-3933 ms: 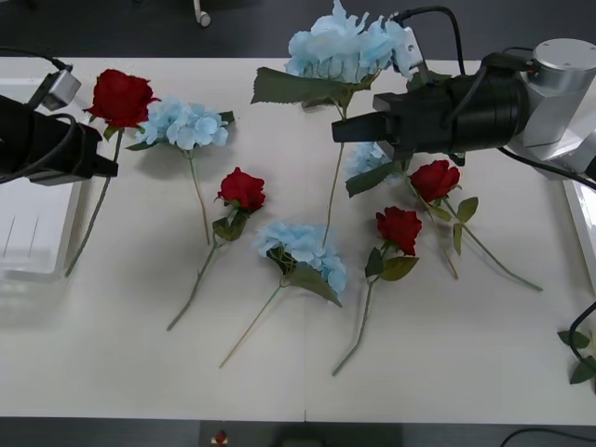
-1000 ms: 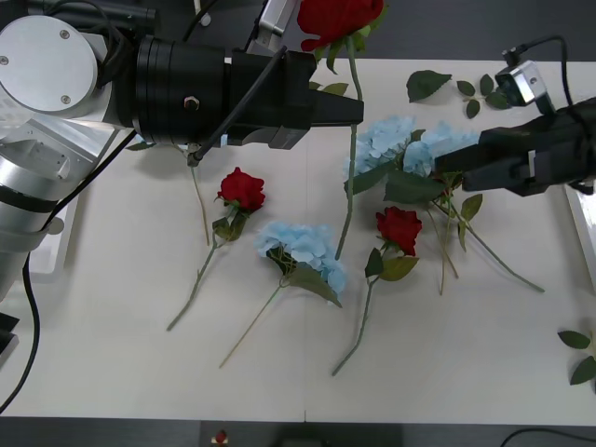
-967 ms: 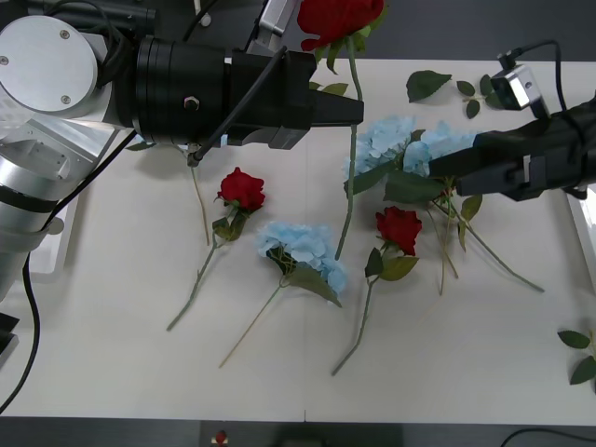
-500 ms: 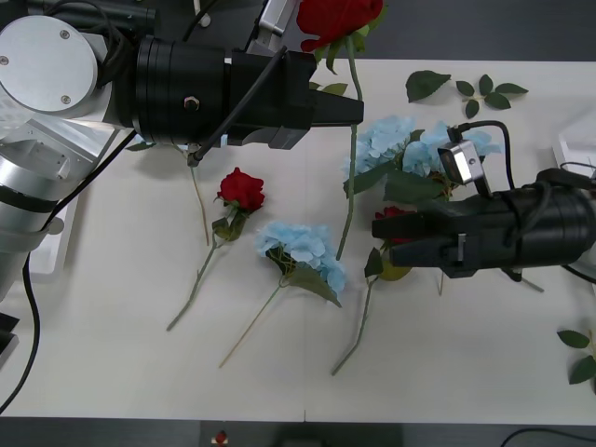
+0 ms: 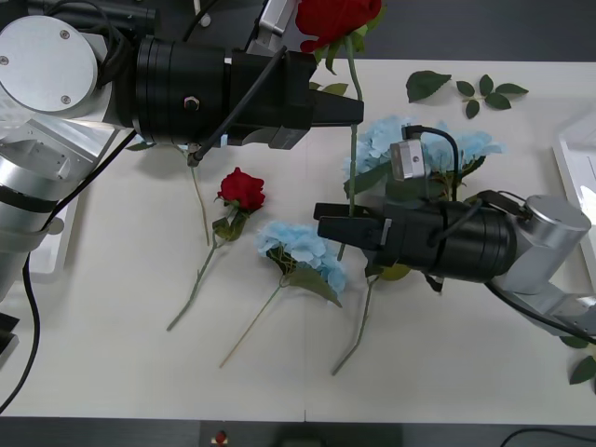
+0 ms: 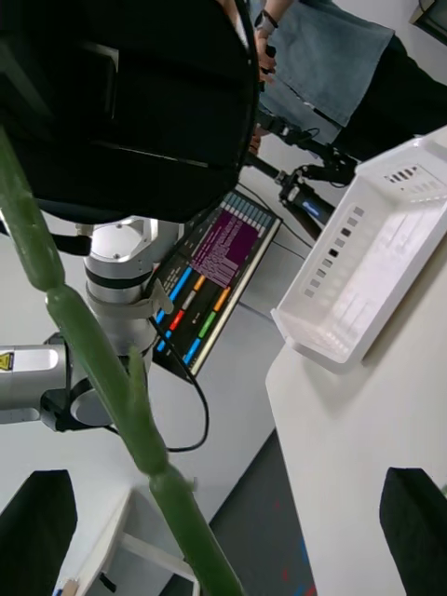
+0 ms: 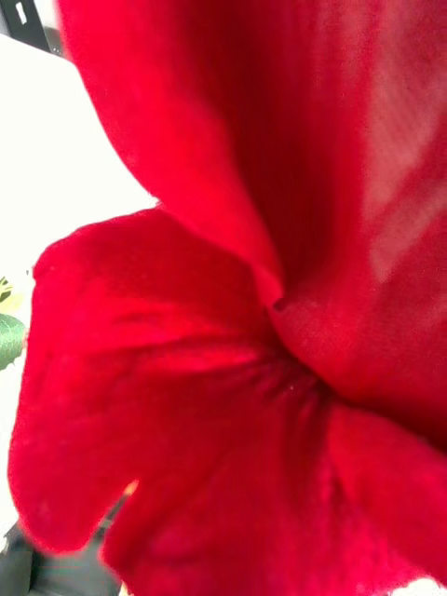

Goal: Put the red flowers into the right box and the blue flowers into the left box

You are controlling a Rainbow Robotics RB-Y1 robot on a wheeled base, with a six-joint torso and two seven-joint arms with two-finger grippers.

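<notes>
Left hand point(image 5: 358, 110) grips a raised red rose point(image 5: 337, 19); right hand point(image 5: 321, 226) open at its stem.

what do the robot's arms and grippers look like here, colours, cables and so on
Both arms have thick black cylindrical forearms joined to silver-grey rounded joint housings, with black cables looped along them. The right arm carries a small grey camera box on top. The left gripper and right gripper taper to black fingers.

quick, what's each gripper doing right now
Left gripper: shut on the red rose stem, held up.
Right gripper: open around that hanging stem.
</notes>
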